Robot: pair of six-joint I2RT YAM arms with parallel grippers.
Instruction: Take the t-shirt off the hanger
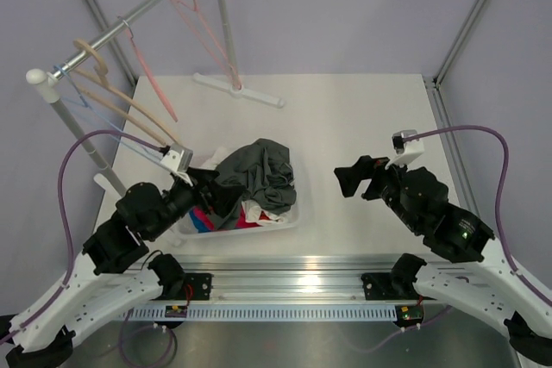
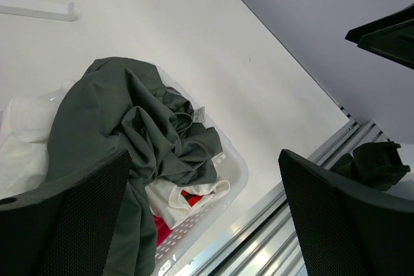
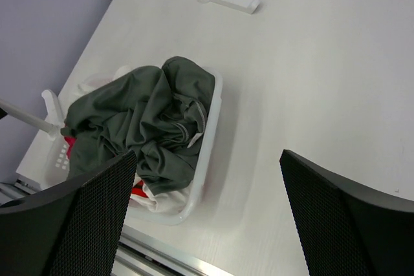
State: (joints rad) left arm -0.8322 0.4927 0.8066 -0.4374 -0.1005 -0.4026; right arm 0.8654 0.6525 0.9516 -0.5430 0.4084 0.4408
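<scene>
The dark grey t-shirt (image 1: 259, 170) lies crumpled in a white basket (image 1: 291, 211), free of any hanger; it also shows in the left wrist view (image 2: 129, 127) and the right wrist view (image 3: 149, 114). The thin light-pink hanger (image 1: 203, 19) hangs bare on the rack's bar at the back. My left gripper (image 1: 203, 183) hovers open over the basket's left side, with nothing between its fingers (image 2: 204, 224). My right gripper (image 1: 349, 180) is open and empty above bare table to the right of the basket (image 3: 207, 218).
A white cloth (image 2: 174, 201) and a red garment (image 1: 203, 220) lie under the t-shirt in the basket. A thicker salmon hanger (image 1: 153, 79) and a beige wooden hanger (image 1: 112, 92) hang on the rack (image 1: 147, 8). The rack's white foot (image 1: 240, 90) stands behind the basket.
</scene>
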